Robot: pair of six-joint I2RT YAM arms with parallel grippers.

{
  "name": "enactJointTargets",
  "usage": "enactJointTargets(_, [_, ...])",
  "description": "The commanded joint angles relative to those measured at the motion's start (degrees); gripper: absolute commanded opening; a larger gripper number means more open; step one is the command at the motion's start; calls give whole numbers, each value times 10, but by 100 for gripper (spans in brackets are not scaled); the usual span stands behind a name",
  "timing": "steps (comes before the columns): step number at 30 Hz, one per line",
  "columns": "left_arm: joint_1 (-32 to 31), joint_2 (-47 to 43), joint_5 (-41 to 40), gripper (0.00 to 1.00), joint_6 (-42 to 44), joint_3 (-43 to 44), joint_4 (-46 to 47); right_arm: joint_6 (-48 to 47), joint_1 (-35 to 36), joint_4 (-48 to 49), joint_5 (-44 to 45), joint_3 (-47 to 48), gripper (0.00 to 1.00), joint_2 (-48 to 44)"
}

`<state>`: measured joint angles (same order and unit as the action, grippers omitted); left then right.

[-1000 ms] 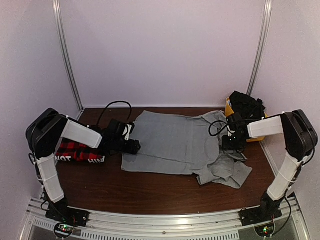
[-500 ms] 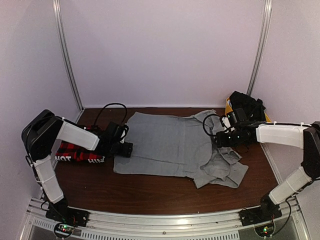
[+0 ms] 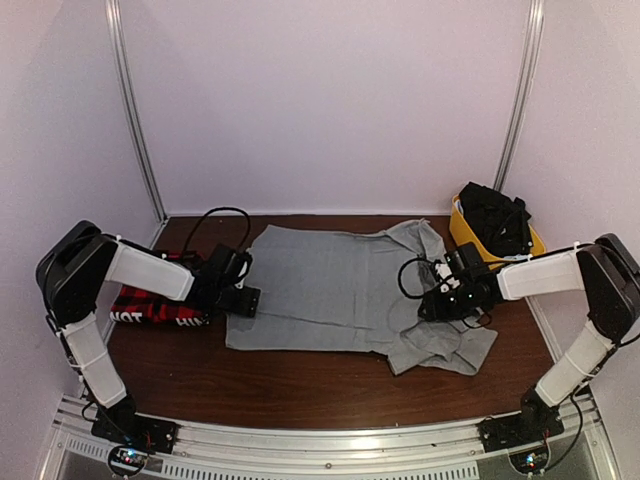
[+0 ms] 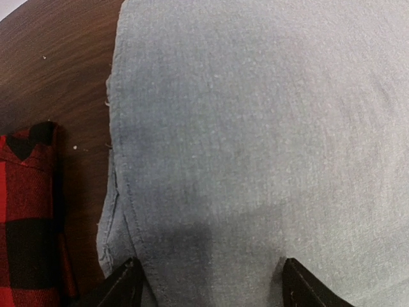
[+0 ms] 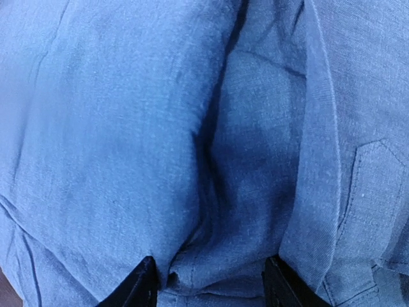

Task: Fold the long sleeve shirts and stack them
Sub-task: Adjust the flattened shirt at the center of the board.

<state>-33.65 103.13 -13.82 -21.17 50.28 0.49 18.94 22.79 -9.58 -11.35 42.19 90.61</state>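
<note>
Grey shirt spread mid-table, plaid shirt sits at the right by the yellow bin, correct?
Not quite. The plaid shirt sits at the left, far from the yellow bin; the top external view shows it. The grey shirt is spread in the middle.

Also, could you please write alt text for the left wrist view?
A grey shirt fills most of the frame, the left claw open over it at the bottom. Left of its hem are a strip of brown table and a red-and-black plaid shirt.

Plaid shirt [image 3: 150, 303] hem txt: illegible.
</note>
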Motion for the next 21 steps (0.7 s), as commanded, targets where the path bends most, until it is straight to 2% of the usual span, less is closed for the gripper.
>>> enactJointTargets(1, [1,-12,-44,76,1,-18,-53,15,-18,-8,22,-27,60,-2])
enactJointTargets(6, [1,-11,-56,74,-1,-32,-55,22,-43,-13,20,-64,69,-42])
enactJointTargets(18, [0,-28,-56,70,-13,-67,-53,46,-78,-18,-2,-98,77,-106])
enactJointTargets(21, [-2,-57,-31,70,-9,-75,-37,46,-76,-4,-39,-93,79,-149])
